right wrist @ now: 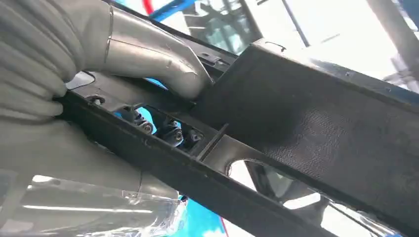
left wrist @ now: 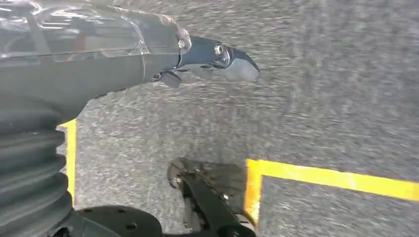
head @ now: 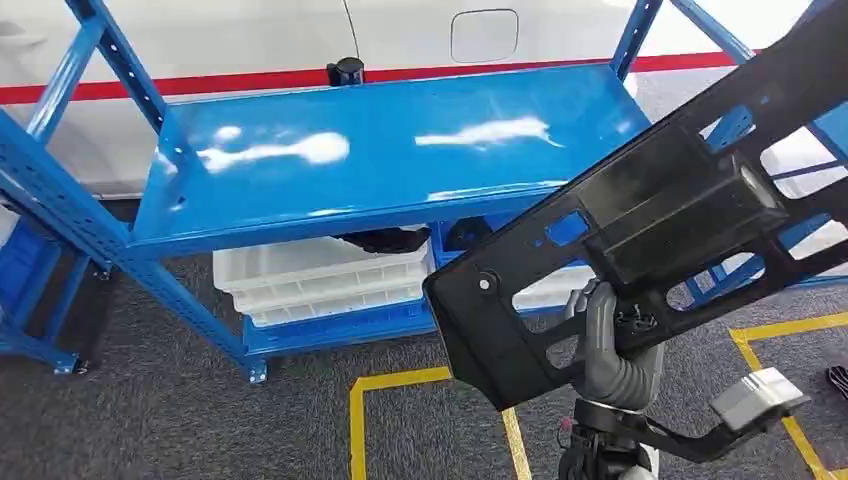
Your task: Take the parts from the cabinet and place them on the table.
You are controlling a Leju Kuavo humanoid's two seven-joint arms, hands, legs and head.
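Note:
A large black plastic part [head: 650, 215] with several cut-outs and a boxy middle hangs tilted in front of the blue cabinet's top shelf [head: 400, 150]. My right hand [head: 605, 345] grips its lower edge from beneath. In the right wrist view the thumb [right wrist: 148, 54] presses on the part [right wrist: 306, 123] and dark fingers [right wrist: 168, 131] hook through an opening. My left hand [left wrist: 123, 54] hangs over the grey floor with fingers stretched out, holding nothing. Another dark part [head: 385, 240] lies on the lower shelf, mostly hidden.
White bins [head: 320, 275] are stacked on the lower shelf. A small black object [head: 345, 70] stands at the back of the top shelf. Yellow tape lines [head: 400, 385] mark the grey carpet in front. Blue uprights [head: 60, 200] frame the left side.

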